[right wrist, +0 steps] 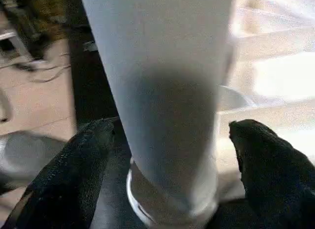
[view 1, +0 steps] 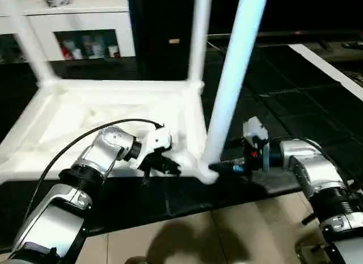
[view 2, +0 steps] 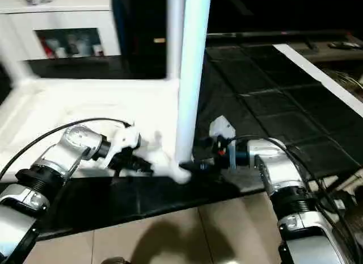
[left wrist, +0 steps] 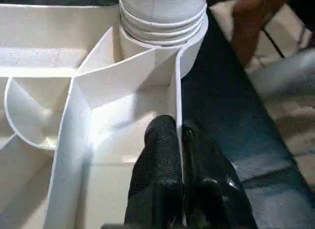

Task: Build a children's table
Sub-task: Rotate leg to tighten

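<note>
The children's table [view 1: 85, 122] lies upside down on a black mat, its ribbed underside facing up and its white legs standing upward. My left gripper [left wrist: 178, 140] is shut on the thin rim wall [left wrist: 177, 86] of the frame, just beside the near right corner. The leg at that corner [view 1: 232, 76] rises from its ringed socket [left wrist: 162, 22]. At the base of this leg my right gripper [right wrist: 172, 135] is open, one black finger [right wrist: 83, 160] on each side of the leg [right wrist: 162, 81], with small gaps to it.
Two more legs [view 1: 199, 37] [view 1: 25, 37] stand at the far corners. A white glass-door cabinet [view 1: 85, 25] is behind at the back left. The black mat [view 1: 283, 71] stretches to the right, with tan floor [view 1: 227, 235] in front of it.
</note>
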`<state>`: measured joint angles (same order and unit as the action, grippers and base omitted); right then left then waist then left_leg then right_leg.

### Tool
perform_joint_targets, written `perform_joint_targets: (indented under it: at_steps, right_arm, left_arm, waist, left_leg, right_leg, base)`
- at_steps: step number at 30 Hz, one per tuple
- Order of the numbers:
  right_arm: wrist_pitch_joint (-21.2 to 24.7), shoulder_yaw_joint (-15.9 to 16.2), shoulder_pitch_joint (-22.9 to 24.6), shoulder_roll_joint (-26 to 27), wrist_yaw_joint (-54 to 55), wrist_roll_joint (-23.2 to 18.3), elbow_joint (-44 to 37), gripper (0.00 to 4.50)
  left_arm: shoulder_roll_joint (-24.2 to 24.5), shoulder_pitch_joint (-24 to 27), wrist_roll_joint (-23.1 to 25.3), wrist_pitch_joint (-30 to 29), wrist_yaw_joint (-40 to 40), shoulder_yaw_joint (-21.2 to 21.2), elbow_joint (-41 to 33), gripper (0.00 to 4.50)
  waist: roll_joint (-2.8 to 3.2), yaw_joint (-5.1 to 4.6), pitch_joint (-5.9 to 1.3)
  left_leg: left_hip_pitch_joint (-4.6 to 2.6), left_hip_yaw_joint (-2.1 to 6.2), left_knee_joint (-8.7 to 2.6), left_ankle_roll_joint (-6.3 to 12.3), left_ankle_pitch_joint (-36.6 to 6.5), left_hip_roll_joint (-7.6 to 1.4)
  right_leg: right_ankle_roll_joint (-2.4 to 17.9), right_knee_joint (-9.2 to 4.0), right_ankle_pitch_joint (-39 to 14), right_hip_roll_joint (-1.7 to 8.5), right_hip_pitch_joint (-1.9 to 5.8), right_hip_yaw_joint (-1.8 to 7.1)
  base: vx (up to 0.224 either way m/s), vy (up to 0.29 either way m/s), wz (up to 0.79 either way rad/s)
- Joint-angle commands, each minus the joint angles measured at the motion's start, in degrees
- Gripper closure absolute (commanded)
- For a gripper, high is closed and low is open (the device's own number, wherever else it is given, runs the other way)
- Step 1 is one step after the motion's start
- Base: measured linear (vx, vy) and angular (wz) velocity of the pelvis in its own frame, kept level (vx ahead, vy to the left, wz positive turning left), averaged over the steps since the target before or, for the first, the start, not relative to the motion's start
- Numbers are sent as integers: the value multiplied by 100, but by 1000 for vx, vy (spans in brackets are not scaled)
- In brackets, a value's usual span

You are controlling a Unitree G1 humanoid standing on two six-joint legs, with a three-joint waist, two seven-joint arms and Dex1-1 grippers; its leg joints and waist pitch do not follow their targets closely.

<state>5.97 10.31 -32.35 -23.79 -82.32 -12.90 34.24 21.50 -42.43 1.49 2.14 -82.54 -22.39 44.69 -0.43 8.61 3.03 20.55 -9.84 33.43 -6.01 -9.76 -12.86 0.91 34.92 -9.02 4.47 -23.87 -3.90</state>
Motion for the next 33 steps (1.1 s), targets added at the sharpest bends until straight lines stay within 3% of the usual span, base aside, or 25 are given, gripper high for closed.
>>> perform_joint_targets:
  at_steps: [1,6,10,15,17,23,29,31,32,33]
  right_arm:
    - [-2,61,-178,-23,-218,-42,54,82]
    - [141,134,-246,-11,-502,-70,119,121]
    - [190,176,-282,-21,-652,-68,168,143]
    - [240,203,-274,-18,-814,-93,222,179]
    - [276,199,-254,-14,-835,-111,191,211]
    - [394,197,-190,-9,-933,-154,126,234]
    - [553,63,42,99,-466,-184,-104,239]
    - [572,-30,138,244,90,-105,-161,239]
    - [658,-229,200,619,1143,0,-173,240]
    - [723,-292,203,733,1441,16,-177,242]
  left_arm:
    - [-48,-91,94,218,-336,-182,-152,450]
    - [-31,-113,175,374,-311,-199,-44,450]
    - [-20,-144,218,458,-262,-202,57,450]
    - [-40,-131,234,517,-215,-148,128,450]
    - [-49,-134,240,529,-184,-138,161,450]
    - [-65,-172,302,558,-77,-129,294,450]
    - [-253,-262,147,-75,398,146,297,450]
    - [-367,-279,61,-382,685,285,239,450]
    - [-587,-313,-23,-768,1171,451,182,450]
    - [-656,-328,-42,-868,1316,495,170,450]
  waist:
    - [-32,-47,-393]
    - [-83,-41,-392]
    - [-88,-40,-397]
    - [-85,-44,-385]
    - [-79,-43,-388]
    - [-77,-31,-394]
    - [-68,4,-380]
    - [-65,1,-369]
    - [-82,-48,-357]
    - [-77,-62,-348]
  left_leg:
    - [-39,-53,-369,248,-1442,-39]
    - [-27,-53,-366,264,-1350,-41]
    - [-18,-53,-358,279,-1269,-39]
    - [-21,-50,-366,256,-1344,-36]
    - [-31,-51,-367,249,-1336,-42]
    - [-25,-49,-363,245,-1303,-37]
    - [-42,-48,-367,222,-1350,-40]
    - [-50,-39,-378,146,-1402,-38]
    - [-22,-24,-405,90,-1469,-24]
    - [-32,-26,-409,50,-1520,-14]
  right_leg:
    - [1177,-427,-1704,309,316,206]
    - [1098,-427,-1774,320,321,205]
    - [1127,-407,-1681,318,321,201]
    - [1032,-444,-1964,324,316,200]
    - [1062,-435,-1887,318,308,203]
    - [1089,-421,-1783,318,321,202]
    - [1076,-439,-1921,324,314,205]
    - [1035,-448,-2030,332,299,205]
    - [953,-458,-2230,329,325,194]
    - [909,-470,-2345,321,308,191]
  base:
    - [0,0,0]
    - [0,0,0]
    - [0,0,0]
    - [0,0,0]
    - [0,0,0]
    - [0,0,0]
    - [0,0,0]
    - [0,0,0]
    - [0,0,0]
    - [0,0,0]
